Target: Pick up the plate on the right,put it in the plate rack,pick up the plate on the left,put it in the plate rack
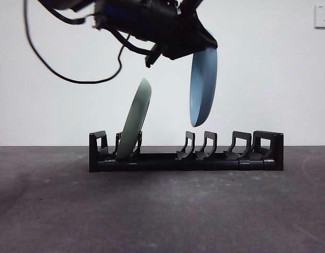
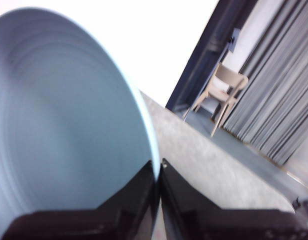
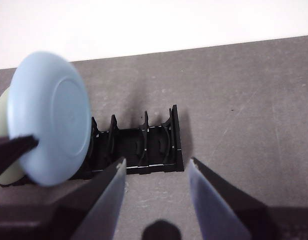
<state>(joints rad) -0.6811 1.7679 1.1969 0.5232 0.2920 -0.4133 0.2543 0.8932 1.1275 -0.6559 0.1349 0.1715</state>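
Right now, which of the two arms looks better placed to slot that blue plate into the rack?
The left. Its gripper is shut on the blue plate, held upright above the plate rack, beside the green plate already slotted. The right gripper is open, holds nothing, and sits back from the rack.

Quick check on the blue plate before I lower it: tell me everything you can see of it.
The blue plate is round, pale blue, smooth and glossy, with a raised foot ring on its underside. It hangs on edge, nearly upright, in the air above the plate rack, over the empty middle slots, touching nothing but the left pincer, shut on its rim. The green plate leans in a slot beside it, apart.
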